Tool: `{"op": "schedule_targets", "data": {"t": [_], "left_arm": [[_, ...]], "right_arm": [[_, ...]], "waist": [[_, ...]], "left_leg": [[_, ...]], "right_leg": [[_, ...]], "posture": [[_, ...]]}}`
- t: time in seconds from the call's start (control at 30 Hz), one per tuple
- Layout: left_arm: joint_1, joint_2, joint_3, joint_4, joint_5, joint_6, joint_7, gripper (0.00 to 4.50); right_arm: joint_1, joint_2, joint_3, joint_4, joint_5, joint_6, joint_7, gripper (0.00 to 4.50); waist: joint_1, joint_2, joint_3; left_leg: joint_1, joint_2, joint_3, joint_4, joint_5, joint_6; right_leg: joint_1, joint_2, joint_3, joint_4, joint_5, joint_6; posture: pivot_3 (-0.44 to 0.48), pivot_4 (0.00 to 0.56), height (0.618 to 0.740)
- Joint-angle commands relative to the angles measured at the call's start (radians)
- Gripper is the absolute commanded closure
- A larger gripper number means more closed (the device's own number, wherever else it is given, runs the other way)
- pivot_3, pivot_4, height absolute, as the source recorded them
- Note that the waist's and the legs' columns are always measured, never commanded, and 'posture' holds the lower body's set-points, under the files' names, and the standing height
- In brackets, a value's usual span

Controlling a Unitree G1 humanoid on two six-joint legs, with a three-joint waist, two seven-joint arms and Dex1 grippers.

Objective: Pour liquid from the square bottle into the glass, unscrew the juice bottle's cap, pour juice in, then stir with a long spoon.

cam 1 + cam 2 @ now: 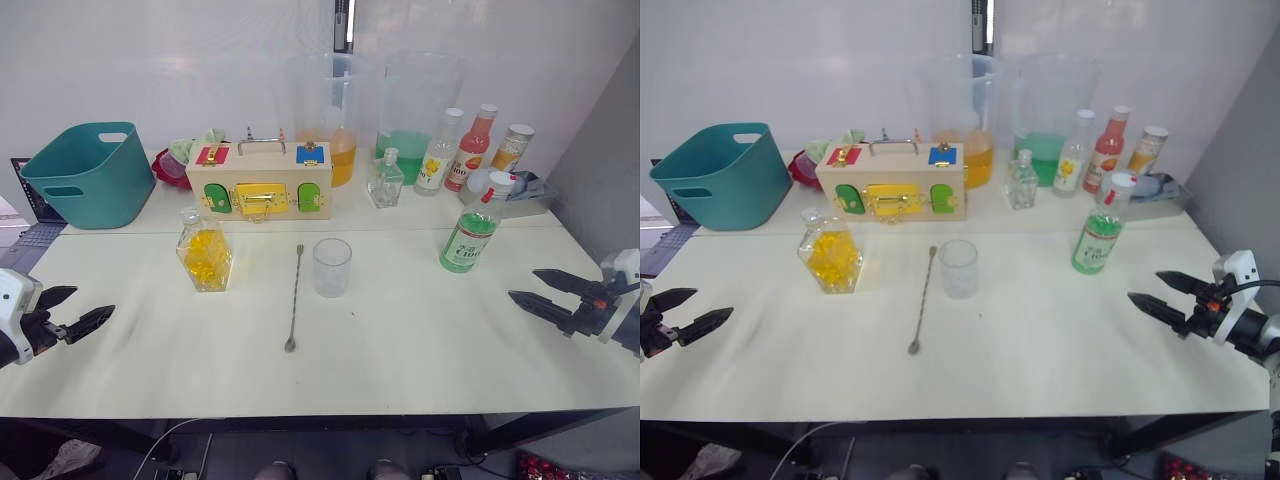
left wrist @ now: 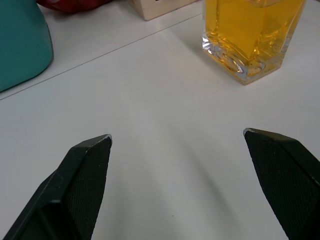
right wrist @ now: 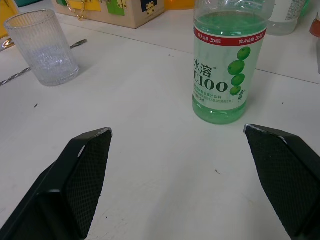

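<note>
Beyond left gripper (image 1: 85,307), square bottle (image 1: 204,250).

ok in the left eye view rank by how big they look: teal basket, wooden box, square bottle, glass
1. wooden box and teal basket, too close to separate
2. square bottle
3. glass

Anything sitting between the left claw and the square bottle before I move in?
No. In the left wrist view, only bare white table lies between the open left claw and the square bottle; the left eye view agrees.
</note>
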Motion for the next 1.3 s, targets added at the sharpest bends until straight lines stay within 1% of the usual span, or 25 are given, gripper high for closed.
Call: {"op": "schedule_targets", "data": {"t": [0.03, 0.17, 0.3, 0.47, 0.57, 0.67, 0.77, 0.9, 0.97, 1.1, 1.2, 1.3], "left_arm": [[-0.012, 0.01, 0.009, -0.013, -0.013, 0.011, -0.002, 0.04], [-0.003, -0.011, 0.026, -0.039, -0.026, 0.036, 0.03, 0.04], [0.078, -0.049, 0.066, -0.13, -0.038, 0.05, 0.061, 0.04], [0.205, -0.183, 0.131, -0.371, -0.105, 0.083, 0.153, 0.04], [0.269, -0.297, 0.189, -0.515, -0.186, 0.082, 0.211, 0.04], [0.333, -0.391, 0.198, -0.628, -0.198, 0.07, 0.275, 0.04], [0.393, -0.505, 0.169, -0.751, -0.183, 0.049, 0.37, 0.04], [0.416, -0.628, 0.083, -0.886, -0.103, 0.075, 0.553, 0.04], [0.416, -0.665, 0.05, -0.925, -0.067, 0.085, 0.623, 0.04], [0.406, -0.706, -0.045, -0.923, 0.079, 0.089, 0.752, 0.04], [0.355, -0.746, -0.096, -0.915, 0.108, 0.076, 0.811, 0.04], [0.314, -0.757, -0.127, -0.906, 0.122, 0.082, 0.836, 0.04]], "right_arm": [[0.014, -0.006, -0.037, -0.06, 0.033, 0.015, -0.007, 0.01], [-0.003, 0.001, 0.003, -0.116, 0.051, 0.074, -0.002, 0.01], [-0.047, 0.018, 0.037, -0.19, 0.089, 0.137, 0.009, 0.01], [-0.086, 0.029, 0.13, -0.354, 0.143, 0.245, 0.035, 0.01], [-0.126, 0.041, 0.198, -0.395, 0.118, 0.231, 0.044, 0.01], [-0.183, 0.059, 0.24, -0.396, 0.122, 0.241, 0.056, 0.01], [-0.239, 0.076, 0.28, -0.399, 0.129, 0.25, 0.083, 0.01], [-0.258, 0.078, 0.31, -0.368, 0.115, 0.245, 0.122, 0.01], [-0.263, 0.081, 0.322, -0.345, 0.099, 0.224, 0.137, 0.01], [-0.263, 0.099, 0.327, -0.311, 0.083, 0.188, 0.15, 0.01], [-0.241, 0.122, 0.326, -0.314, 0.076, 0.171, 0.139, 0.01], [-0.22, 0.132, 0.323, -0.325, 0.07, 0.16, 0.133, 0.01]], "waist": [[0.0, 0.0, 0.0], [-0.001, 0.0, 0.0], [-0.005, 0.0, 0.0], [0.001, 0.0, 0.0], [0.007, -0.001, 0.0], [0.014, -0.001, 0.0], [0.024, -0.001, 0.0], [0.045, -0.003, 0.0], [0.052, -0.004, 0.0], [0.053, -0.005, 0.0], [0.051, -0.005, 0.0], [0.052, -0.005, 0.0]], "left_leg": [[0.0, 0.0, 0.0, 0.0, 0.0, 0.0], [0.0, 0.0, 0.0, 0.0, 0.0, 0.0], [0.0, 0.002, 0.001, 0.0, 0.0, 0.0], [0.0, 0.004, 0.001, 0.001, -0.002, -0.001], [-0.001, 0.005, 0.001, 0.002, -0.002, -0.002], [-0.001, 0.005, 0.001, 0.002, -0.002, -0.002], [-0.001, 0.006, 0.003, 0.003, -0.003, -0.003], [-0.002, 0.006, 0.002, 0.004, -0.003, -0.003], [-0.003, 0.006, 0.002, 0.006, -0.003, -0.003], [-0.004, 0.005, 0.003, 0.007, -0.003, -0.003], [-0.004, 0.006, 0.003, 0.007, -0.004, -0.004], [-0.004, 0.008, 0.002, 0.008, -0.004, -0.004]], "right_leg": [[0.0, 0.0, 0.0, 0.0, 0.0, 0.0], [0.0, 0.0, 0.0, 0.0, 0.0, 0.0], [-0.001, 0.0, 0.001, 0.001, 0.001, -0.001], [-0.001, 0.002, 0.001, 0.0, 0.001, -0.002], [-0.001, 0.003, 0.001, -0.001, 0.002, -0.003], [-0.001, 0.003, 0.001, -0.002, 0.002, -0.003], [-0.001, 0.004, 0.001, -0.002, 0.003, -0.003], [0.0, 0.005, 0.001, -0.003, 0.003, -0.003], [0.0, 0.005, 0.001, -0.003, 0.003, -0.003], [0.0, 0.006, 0.001, -0.003, 0.004, -0.002], [0.0, 0.009, 0.001, -0.004, 0.005, -0.004], [-0.001, 0.012, 0.001, -0.003, 0.006, -0.005]], "posture": [[0.0, 0.15, 0.74], [0.0, 0.15, 0.74], [0.0, 0.15, 0.74], [0.0, 0.15, 0.74], [0.0, 0.15, 0.74], [0.0, 0.15, 0.74], [0.0, 0.15, 0.74], [0.0, 0.15, 0.74], [0.0, 0.15, 0.74], [0.0, 0.15, 0.74], [0.0, 0.15, 0.74], [0.0, 0.15, 0.74]]}}
